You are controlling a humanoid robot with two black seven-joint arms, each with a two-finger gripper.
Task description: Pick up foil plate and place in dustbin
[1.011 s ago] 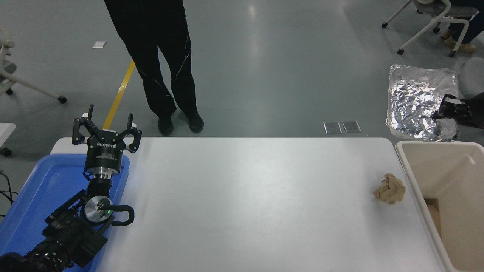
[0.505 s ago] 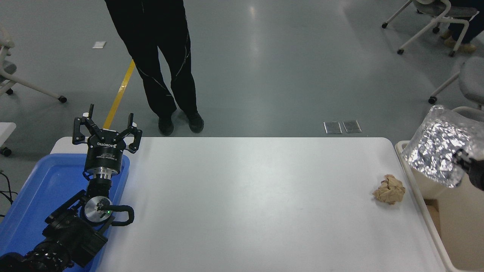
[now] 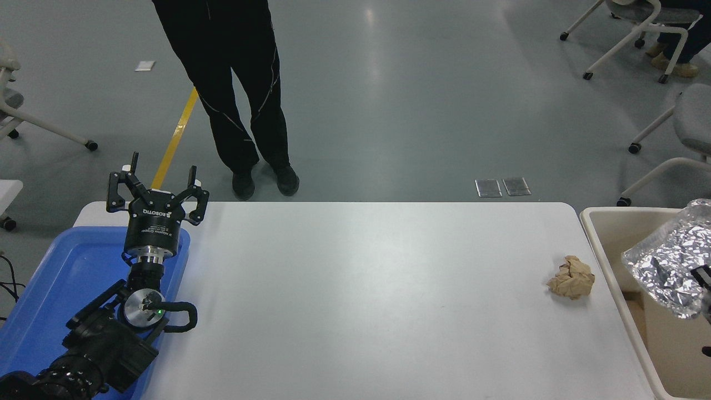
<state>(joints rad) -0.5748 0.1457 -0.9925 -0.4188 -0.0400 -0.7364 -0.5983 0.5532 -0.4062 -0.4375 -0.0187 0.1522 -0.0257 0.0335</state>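
1. The foil plate (image 3: 669,265) has come down fast. 1 second ago it hung high beyond the table's far right corner, out over the floor; half a second ago it was at the bin's far rim; now it sits tilted over the open mouth of the bin (image 3: 602,233), its lower edge below the level of the rim.

2. The right gripper (image 3: 704,278) is almost wholly off the right edge. Only a dark sliver shows in front of the foil, so how far its fingers are closed cannot be told. Since the plate hangs in the air and is not lying on the bin floor, it is probably in the gripper's hold, but the contact itself is hidden.

3. For the task this means pick-up and carry are done and only the release is left. The plate looks well inside the bin's walls, so letting go here should drop it in. The one risk is that light, crinkled foil may catch on the rim or cling to a finger.

4. The left gripper (image 3: 158,191) is parked at the lower left above the blue tray (image 3: 66,272), fingers spread wide and holding nothing, in the same pose in all 3 pictures.

5. A brown paper ball (image 3: 571,276) lies on the table (image 3: 355,300) near the bin, untouched.
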